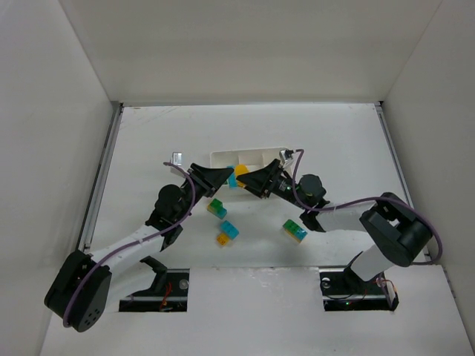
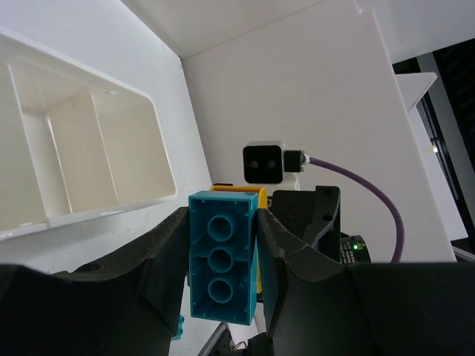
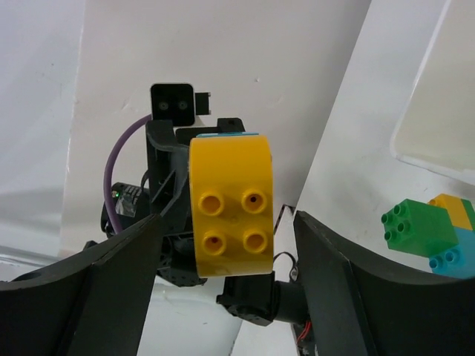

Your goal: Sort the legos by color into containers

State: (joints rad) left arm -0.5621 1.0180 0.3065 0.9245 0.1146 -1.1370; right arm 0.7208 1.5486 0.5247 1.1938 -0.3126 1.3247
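My left gripper (image 2: 221,245) is shut on a cyan lego (image 2: 223,256), held hollow side toward the wrist camera, above the table in front of the white tray (image 1: 252,154). A yellow lego (image 3: 230,200) sits against its far side and looks joined to it. My right gripper (image 3: 226,245) faces it, open, with a gap between each finger and the yellow lego. In the top view both grippers (image 1: 226,180) (image 1: 251,180) meet at this pair (image 1: 239,175). The tray's three containers (image 2: 159,156) hold no legos that I can see.
Three stacks lie on the table near the arms: green on cyan (image 1: 217,208), cyan with yellow-orange (image 1: 226,233), and green, cyan and yellow (image 1: 295,231). White walls enclose the table on three sides.
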